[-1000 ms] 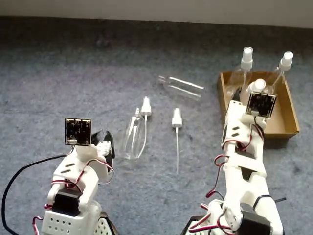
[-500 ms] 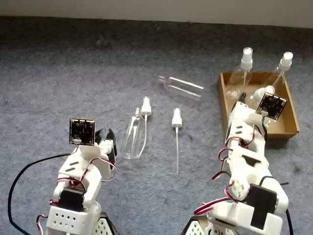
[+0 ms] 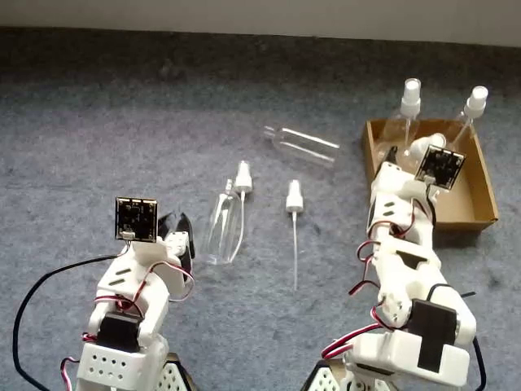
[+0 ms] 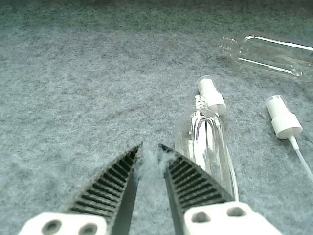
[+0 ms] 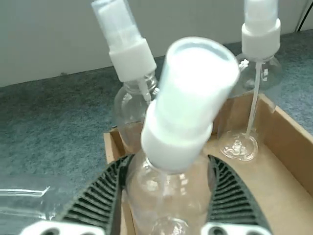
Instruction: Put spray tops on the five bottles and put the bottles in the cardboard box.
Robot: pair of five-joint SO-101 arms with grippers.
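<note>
**Right pincer** [image 5: 168, 164]: clenched on a clear plastic bottle fitted with a white spray top [image 5: 182, 107]. The ribbed jaws press on both sides of the body. The bottle is tilted and held over the open brown cardboard box [image 5: 288, 142].

Two more capped bottles stand at the far side of the box. The corner bottle [image 5: 131, 105] carries a white spray top. The second standing bottle [image 5: 258, 58] also has a white top, and its dip tube reaches down to the base.

In the high view, the top of the held bottle [image 3: 429, 145] shows just ahead of the arm's wrist camera. It is over the box [image 3: 480, 213], with both standing bottles beyond it.

**Left pincer** [image 4: 150, 147]: released, jaws a little apart with nothing between them, low over the grey felt-covered table [image 4: 73, 88].

- An uncapped clear bottle [image 4: 203, 142] lies on its side just beside the pincer, neck pointing away from it.
- A loose white spray top [image 4: 212, 94] lies at the mouth of that bottle. Whether the two touch cannot be told.
- A second loose spray top with a long thin tube [image 4: 282, 117] lies near, apart from the bottle.
- Another uncapped clear bottle [image 4: 271, 51] lies on its side farther off. In the high view it [image 3: 301, 145] rests between the loose tops and the box, touching neither.
</note>
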